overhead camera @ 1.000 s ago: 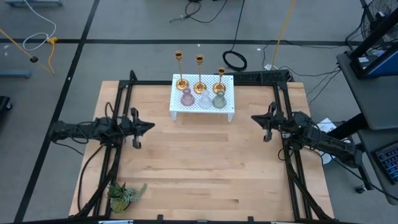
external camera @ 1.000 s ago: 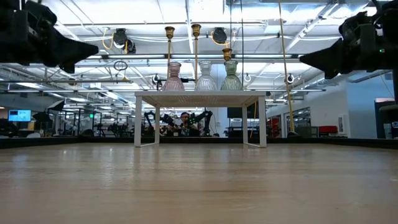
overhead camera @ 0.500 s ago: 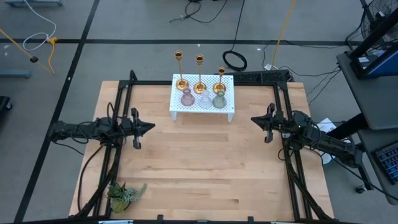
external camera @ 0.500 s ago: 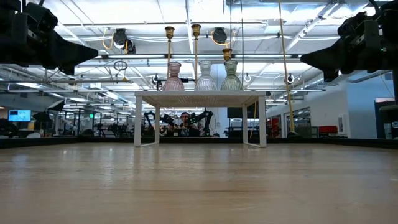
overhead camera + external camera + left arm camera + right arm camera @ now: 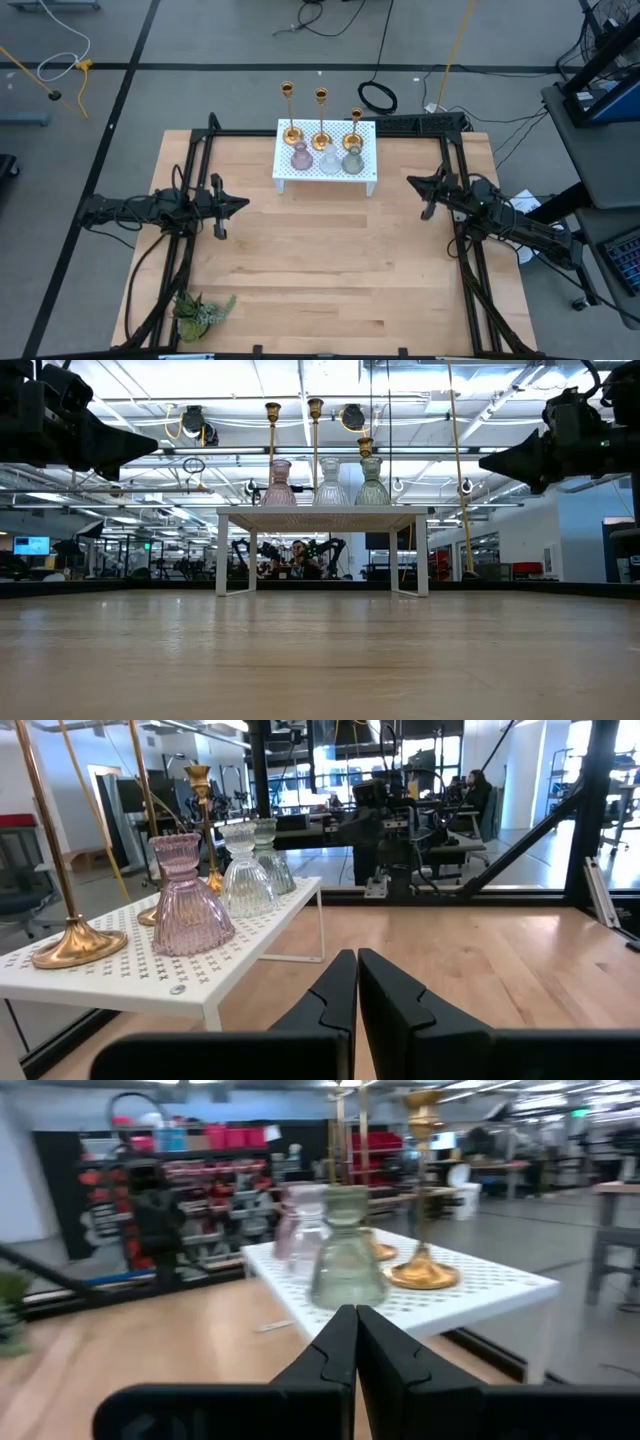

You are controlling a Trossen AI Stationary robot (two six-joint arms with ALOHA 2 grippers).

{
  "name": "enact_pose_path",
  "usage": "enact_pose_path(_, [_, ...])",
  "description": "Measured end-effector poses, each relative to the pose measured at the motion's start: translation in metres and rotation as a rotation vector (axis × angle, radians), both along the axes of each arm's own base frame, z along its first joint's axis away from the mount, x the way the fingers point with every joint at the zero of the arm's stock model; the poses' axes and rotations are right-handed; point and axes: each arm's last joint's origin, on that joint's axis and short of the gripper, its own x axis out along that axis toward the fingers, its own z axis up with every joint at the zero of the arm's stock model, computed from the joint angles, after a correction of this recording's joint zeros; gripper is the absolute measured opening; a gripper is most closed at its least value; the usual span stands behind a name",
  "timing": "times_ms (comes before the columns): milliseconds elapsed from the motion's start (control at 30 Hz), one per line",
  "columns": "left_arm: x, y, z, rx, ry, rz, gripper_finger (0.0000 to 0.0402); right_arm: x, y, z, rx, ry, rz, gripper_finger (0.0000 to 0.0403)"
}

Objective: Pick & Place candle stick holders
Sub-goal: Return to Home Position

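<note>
We see the wooden table [image 5: 320,260] spread below both arms, with nothing lying between them. The left arm [image 5: 140,210] reaches in from the table's left side, and its left gripper [image 5: 240,203] hangs above the boards with its two fingers pressed together on nothing. Opposite, the right arm [image 5: 510,225] comes in from the right side. The right gripper [image 5: 412,181] is likewise closed and empty, raised off the table and well apart from the rack.

At the middle of the far edge we find the white perforated rack [image 5: 326,170], carrying all six holders. The three gold candlesticks [image 5: 321,138] stand upright in a row along its back. Just in front of them, one before each, sit the pink glass holder [image 5: 301,157], the clear glass holder [image 5: 328,159] and the green glass holder [image 5: 352,161], close side by side.

A plant sprig [image 5: 200,310] lies near the table's front left corner.
</note>
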Motion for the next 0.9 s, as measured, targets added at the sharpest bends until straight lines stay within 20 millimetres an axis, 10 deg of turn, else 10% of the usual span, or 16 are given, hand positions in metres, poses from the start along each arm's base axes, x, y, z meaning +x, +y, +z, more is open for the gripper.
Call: enact_pose_path(900, [0.0,0.0,0.0,0.0,0.0,0.0,0.0021,-0.0002,-0.0006,-0.0004,0.03,-0.012,-0.019,0.0])
